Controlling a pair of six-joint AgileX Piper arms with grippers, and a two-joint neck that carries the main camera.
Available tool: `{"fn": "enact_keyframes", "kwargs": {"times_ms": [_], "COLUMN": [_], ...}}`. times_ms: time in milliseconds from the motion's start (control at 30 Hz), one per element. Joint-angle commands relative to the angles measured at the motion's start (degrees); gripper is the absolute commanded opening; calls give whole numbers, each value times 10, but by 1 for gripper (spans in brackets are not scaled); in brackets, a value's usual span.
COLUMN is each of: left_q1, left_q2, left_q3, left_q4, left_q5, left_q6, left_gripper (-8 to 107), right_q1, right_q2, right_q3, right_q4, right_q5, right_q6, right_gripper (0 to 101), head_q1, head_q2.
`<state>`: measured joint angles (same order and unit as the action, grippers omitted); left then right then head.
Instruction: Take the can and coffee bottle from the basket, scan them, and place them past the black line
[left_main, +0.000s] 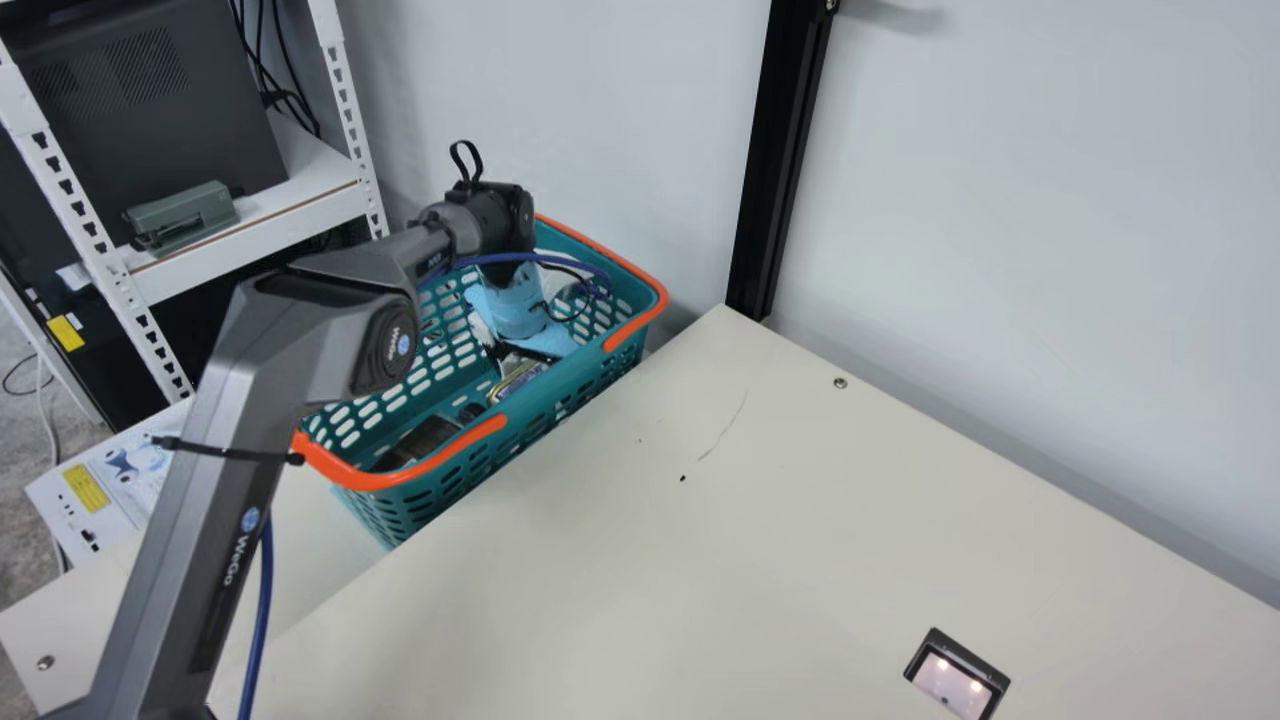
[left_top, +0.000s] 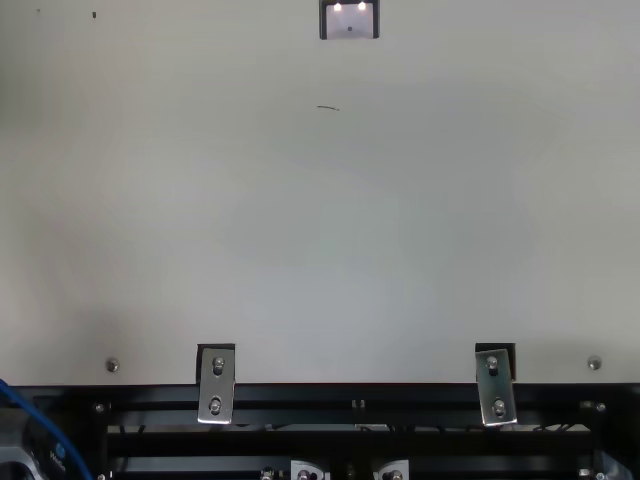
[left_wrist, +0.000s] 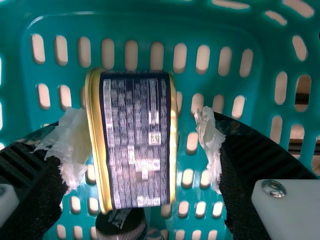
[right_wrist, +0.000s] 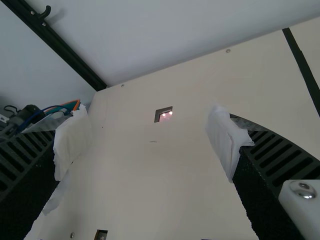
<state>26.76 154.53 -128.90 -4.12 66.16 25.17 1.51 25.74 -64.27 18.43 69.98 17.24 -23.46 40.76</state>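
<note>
Left fingers (left_wrist: 250, 155) spread wide around the can; right fingers (right_wrist: 275, 165) spread wide, empty. Can (left_wrist: 135, 142) likely rigid, slick: clamp centrally across its gold-rimmed ends.

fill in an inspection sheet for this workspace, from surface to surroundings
Surface: cream table with thin dark marks; lit scanner window set in; black line across one end
Job's things: navy-and-gold can and black-capped bottle in teal basket
Clutter: green stapler-like tool, on the shelf
Grippers: left open around the can; right open over the table
Cables: blue cable along left arm; black cables hanging behind the shelf
Surroundings: white-framed shelf, black post, pale wall
</note>
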Motion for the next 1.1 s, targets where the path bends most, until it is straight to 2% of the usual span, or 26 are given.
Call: {"fn": "enact_keyframes", "kwargs": {"times_ms": [0, 133, 233, 433, 633, 767, 1000, 1067], "left_q1": [0, 1, 6, 25, 50, 62, 72, 69], "left_q2": [9, 8, -18, -135, -280, -366, -484, -517], "left_q3": [-28, -40, -24, 68, 168, 216, 271, 310], "left_q4": [3, 8, 4, -38, -116, -178, -290, -324], "left_q5": [8, 12, 5, -32, -54, -40, 33, 37], "left_q6": [-5, -14, -17, -3, 18, 21, -3, -12], "left_gripper": [10, 10, 10, 10, 10, 10, 10, 10], "right_q1": [0, 0, 0, 0, 0, 0, 0, 0], "right_q2": [0, 0, 0, 0, 0, 0, 0, 0], "right_q3": [0, 0, 0, 0, 0, 0, 0, 0], "right_q4": [0, 0, 0, 0, 0, 0, 0, 0], "right_q5": [0, 0, 0, 0, 0, 0, 0, 0], "right_q6": [0, 0, 0, 0, 0, 0, 0, 0], "right_gripper": [101, 101, 101, 101, 101, 101, 101, 101], "head_q1": [-15, -15, -15, -15, -15, -15, -15, -15], "head_q2": [10, 10, 10, 10, 10, 10, 10, 10]}}
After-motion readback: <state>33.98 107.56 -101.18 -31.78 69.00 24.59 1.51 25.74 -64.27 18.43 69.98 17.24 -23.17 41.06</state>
